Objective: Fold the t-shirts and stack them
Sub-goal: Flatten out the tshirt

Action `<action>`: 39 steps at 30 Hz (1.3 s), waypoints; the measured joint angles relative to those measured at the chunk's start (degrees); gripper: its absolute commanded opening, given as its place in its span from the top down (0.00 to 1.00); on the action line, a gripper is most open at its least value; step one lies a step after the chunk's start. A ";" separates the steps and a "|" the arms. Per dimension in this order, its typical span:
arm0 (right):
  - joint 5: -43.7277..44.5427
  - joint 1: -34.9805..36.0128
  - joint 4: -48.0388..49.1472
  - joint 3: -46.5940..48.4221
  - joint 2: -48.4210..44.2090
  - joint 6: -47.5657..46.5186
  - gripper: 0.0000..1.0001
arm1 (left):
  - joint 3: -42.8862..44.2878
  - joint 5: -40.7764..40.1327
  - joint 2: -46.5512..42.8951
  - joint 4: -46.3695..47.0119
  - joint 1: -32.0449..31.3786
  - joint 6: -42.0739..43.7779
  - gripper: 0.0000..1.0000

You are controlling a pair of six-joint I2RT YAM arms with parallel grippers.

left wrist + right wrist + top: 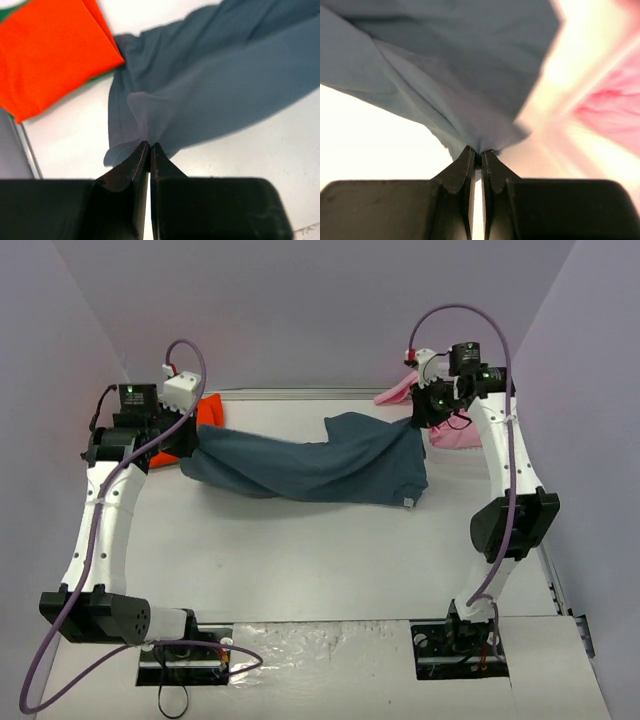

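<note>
The slate-blue t-shirt [320,465] in the middle is plain and dark. Far left, the orange-red t-shirt [50,55] is bright, with green cloth [5,12] showing beneath. Far right, the pink t-shirt [455,432] is light.

Left arm [100,515] at 9 o'clock, right arm [512,465] at 3 o'clock: white link shells, black joint housings. A purple cable [465,307] loops along each. Red connector [172,368] near each wrist. Green lamp [131,391] on each black wrist module. Left gripper [150,146] and right gripper [480,151]: matte black wedge fingers [125,172], blocky black bodies.
</note>
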 measured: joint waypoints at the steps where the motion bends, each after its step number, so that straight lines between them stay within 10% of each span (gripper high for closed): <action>1: 0.79 -0.52 0.11 2.67 -0.33 0.63 1.00 | 2.60 -0.04 1.07 -0.24 -0.07 0.00 0.97; 8: 3.50 -1.18 0.57 10.43 -4.83 4.63 1.00 | 18.08 0.02 5.81 -1.66 -0.15 -1.36 0.98; 18: 1.81 -1.18 -1.22 -14.01 -33.22 4.66 1.00 | -1.22 3.65 -13.51 -8.50 -0.17 2.45 0.98; 25: 1.66 -2.60 -1.99 -10.43 -45.11 5.73 1.00 | 1.05 6.10 -28.09 -16.24 -0.17 3.02 0.98; 39: 13.14 -2.91 9.16 12.90 -3.87 10.58 1.00 | 12.00 -2.32 6.82 1.38 -0.17 -1.64 0.98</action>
